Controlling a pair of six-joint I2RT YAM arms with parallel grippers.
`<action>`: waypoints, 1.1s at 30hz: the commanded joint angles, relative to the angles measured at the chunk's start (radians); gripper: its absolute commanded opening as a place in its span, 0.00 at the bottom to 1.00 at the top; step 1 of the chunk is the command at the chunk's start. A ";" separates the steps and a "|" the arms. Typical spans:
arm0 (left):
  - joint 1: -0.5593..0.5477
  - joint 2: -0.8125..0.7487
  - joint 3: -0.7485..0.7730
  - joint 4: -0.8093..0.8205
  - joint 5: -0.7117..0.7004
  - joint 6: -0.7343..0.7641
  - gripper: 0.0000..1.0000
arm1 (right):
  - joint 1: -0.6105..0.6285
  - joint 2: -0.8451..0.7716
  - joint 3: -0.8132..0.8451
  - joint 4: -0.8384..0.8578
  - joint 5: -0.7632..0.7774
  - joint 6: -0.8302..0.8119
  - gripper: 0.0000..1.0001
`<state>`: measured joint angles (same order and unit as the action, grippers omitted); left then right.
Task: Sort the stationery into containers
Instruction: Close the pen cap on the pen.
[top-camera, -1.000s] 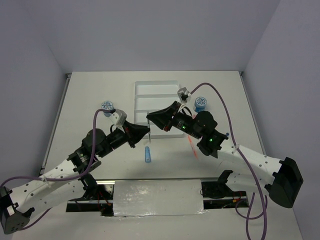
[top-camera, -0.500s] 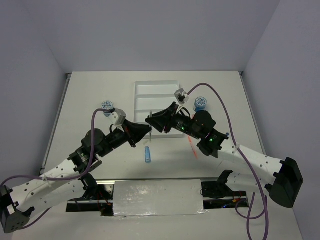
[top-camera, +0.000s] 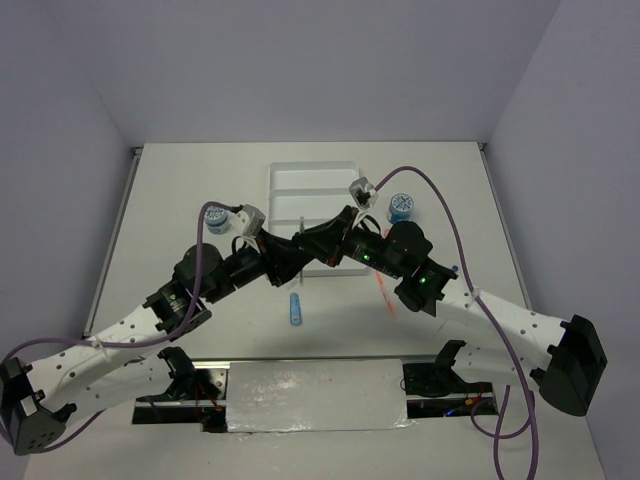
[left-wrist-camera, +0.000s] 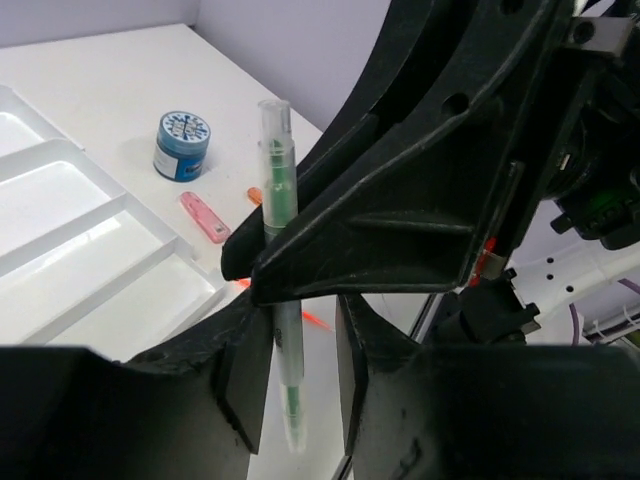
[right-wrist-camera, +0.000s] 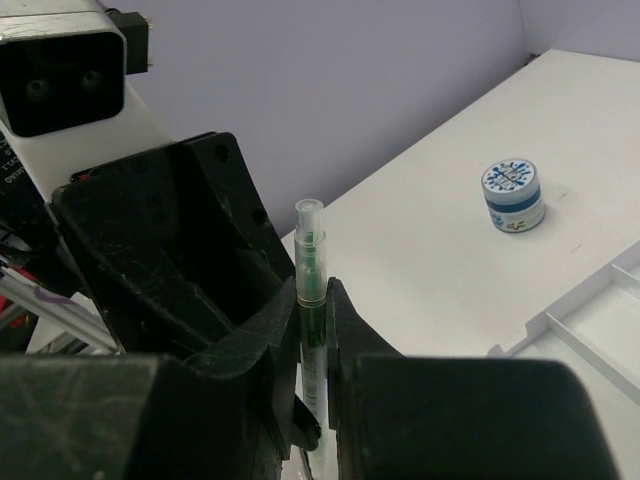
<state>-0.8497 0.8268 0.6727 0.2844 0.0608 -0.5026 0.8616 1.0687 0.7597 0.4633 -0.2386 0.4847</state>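
Pen (right-wrist-camera: 308, 245) pinched in R tool (right-wrist-camera: 312, 302).

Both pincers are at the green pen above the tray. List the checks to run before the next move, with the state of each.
1. Right pincer shut on the thin translucent green pen: ok.
2. Left pincer clear of the pen: not ok. Its fingers straddle the pen, with a gap showing on one side.
3. Pen upright in the grip: ok.
4. White plastic tray with four long compartments free to receive: the compartments in view are empty, ok. The near edge is hidden under the arms, cannot tell.
5. Loose items away from the pincers: the short blue stick and the round blue-white patterned tub lie apart on the table, ok.
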 joint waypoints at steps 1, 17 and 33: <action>-0.003 0.037 0.050 0.067 0.077 -0.005 0.40 | 0.008 -0.016 0.021 0.011 -0.016 -0.014 0.04; -0.003 0.002 0.031 0.073 0.091 0.018 0.00 | 0.008 -0.024 0.038 -0.014 -0.018 -0.031 0.62; -0.003 0.009 0.037 0.024 0.088 0.027 0.00 | 0.005 -0.041 0.125 -0.109 0.028 -0.097 0.54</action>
<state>-0.8478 0.8471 0.6811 0.2806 0.1402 -0.4992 0.8597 1.0515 0.8413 0.3614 -0.2199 0.4114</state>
